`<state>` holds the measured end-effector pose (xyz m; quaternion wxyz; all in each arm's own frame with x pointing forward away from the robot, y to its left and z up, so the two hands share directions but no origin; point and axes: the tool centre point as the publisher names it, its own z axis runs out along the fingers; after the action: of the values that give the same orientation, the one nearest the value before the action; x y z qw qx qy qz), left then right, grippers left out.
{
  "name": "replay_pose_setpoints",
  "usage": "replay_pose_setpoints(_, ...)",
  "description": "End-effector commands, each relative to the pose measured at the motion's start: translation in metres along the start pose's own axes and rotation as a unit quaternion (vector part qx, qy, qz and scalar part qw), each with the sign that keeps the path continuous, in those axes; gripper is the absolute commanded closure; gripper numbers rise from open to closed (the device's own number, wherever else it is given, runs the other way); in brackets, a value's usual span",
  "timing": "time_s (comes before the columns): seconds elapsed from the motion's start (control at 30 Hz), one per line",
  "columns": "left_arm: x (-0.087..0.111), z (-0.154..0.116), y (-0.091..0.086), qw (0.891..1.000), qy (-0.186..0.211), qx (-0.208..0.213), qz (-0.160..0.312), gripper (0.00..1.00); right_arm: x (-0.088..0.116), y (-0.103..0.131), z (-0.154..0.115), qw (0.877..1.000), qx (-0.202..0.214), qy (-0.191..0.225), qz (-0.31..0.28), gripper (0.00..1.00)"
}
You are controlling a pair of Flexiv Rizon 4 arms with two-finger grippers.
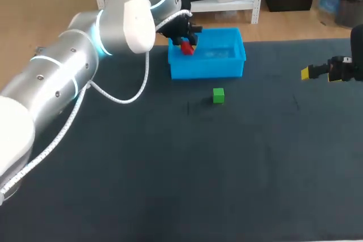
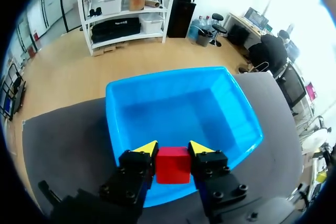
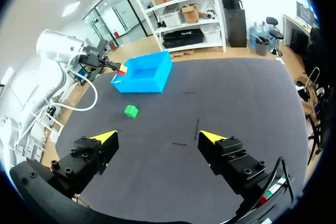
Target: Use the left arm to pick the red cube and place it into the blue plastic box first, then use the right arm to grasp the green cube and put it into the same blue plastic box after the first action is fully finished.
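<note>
Head view, red cube [image 1: 188, 49] over blue box [image 1: 207, 67], green cube [image 1: 218, 95] near

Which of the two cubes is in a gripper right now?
The red cube, held by the left gripper above the blue box; the green cube sits untouched on the table.

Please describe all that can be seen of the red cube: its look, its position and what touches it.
The red cube is small and evenly red, with smooth, plain faces. It sits tilted between the yellow-tipped fingers of the left gripper, which press it from two sides. It is held over the wall of the blue plastic box nearest the gripper, at the box's left end in the head view. Whether it touches the box cannot be told.
</note>
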<state>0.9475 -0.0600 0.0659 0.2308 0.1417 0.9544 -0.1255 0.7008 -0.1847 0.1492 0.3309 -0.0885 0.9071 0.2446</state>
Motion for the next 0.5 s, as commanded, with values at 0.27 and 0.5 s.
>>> replay_pose_setpoints(0.27,-0.0077,0.0166,-0.0036,0.998,0.055,-0.013,-0.006,1.00,-0.0001,-0.0005,-0.0001,1.000,-0.001,0.000,0.000,0.00)
replay_pose_setpoints(0.5,-0.0073,0.0175,-0.0024,0.998,0.065,-0.020,-0.013,1.00,-0.0001,-0.0005,-0.0001,1.000,-0.001,0.000,0.000,0.00)
